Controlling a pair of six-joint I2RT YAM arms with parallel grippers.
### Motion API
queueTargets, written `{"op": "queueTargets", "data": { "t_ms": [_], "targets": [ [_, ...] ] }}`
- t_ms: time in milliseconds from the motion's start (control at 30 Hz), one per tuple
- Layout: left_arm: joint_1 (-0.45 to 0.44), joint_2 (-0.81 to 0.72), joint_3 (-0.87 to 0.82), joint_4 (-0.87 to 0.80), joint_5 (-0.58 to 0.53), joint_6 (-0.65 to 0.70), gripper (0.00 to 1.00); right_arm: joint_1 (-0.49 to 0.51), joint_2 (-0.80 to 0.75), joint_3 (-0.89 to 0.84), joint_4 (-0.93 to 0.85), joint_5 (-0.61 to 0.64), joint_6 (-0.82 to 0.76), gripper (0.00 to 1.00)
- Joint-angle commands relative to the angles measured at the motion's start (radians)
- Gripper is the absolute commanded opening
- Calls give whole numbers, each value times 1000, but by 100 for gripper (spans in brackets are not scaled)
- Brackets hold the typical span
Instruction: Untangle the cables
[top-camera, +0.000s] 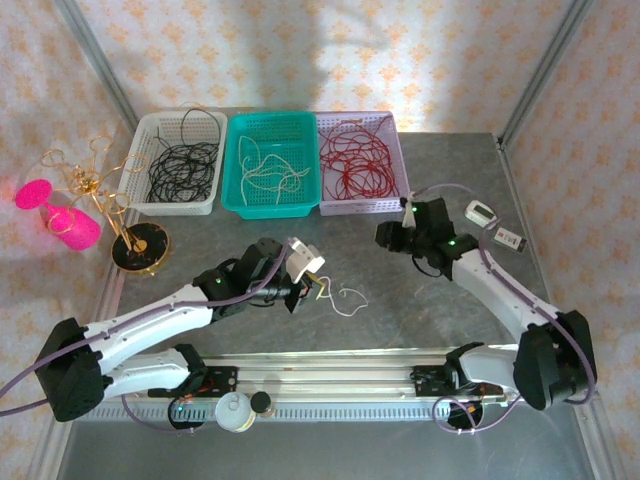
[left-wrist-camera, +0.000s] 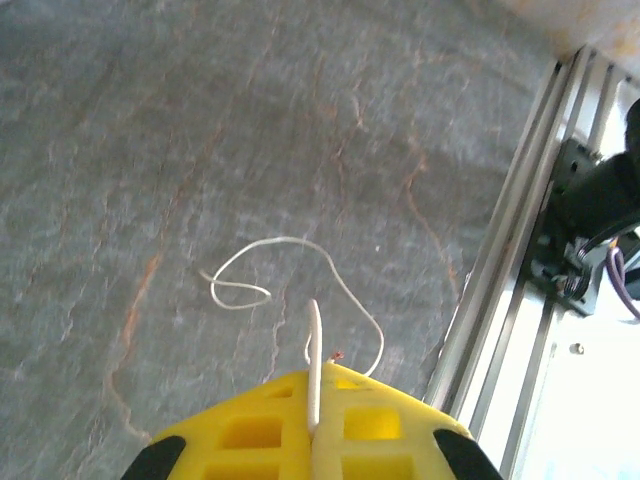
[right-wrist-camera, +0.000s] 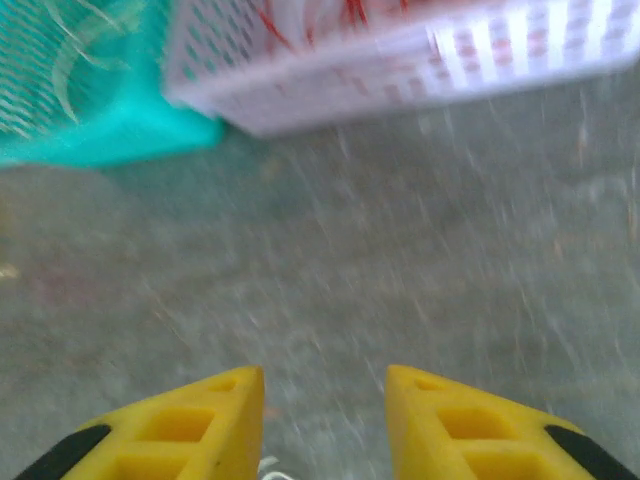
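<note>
From above, we see black cables (top-camera: 185, 165) in the white basket (top-camera: 141, 150), white cables (top-camera: 270, 172) in the teal basket (top-camera: 234, 192) and red cables (top-camera: 355, 165) in the lilac basket (top-camera: 396, 152). The left wrist camera shows us up close that the left claw (left-wrist-camera: 312, 388) is pinched tight on a loose white cable (left-wrist-camera: 290, 241) curling over the table (left-wrist-camera: 150, 120). The right wrist camera shows the right claw (right-wrist-camera: 325, 376) spread apart, holding nothing, near the baskets.

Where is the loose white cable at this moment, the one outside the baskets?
In the top view the loose white cable lies near the middle of the table, just right of the left gripper, which pinches one end.
</note>
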Motion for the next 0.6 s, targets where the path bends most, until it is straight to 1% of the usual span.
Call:
{"op": "queueTargets", "data": {
  "t_ms": [0,133,233,567],
  "targets": [
    [-5,0,7,-46,-32,23,0,53,66,9,-64,23,67,34],
    [-6,-9,-6,-23,-29,18,0,165,113,-60,-2,-15,159,42],
    [-5,-13,-9,-21,-28,21,0,239,149,-47,-27,32,179,45],
    [-5,-34,-22,-11,-30,21,0,358,304,34,17,17,180,46]
  ]
}}
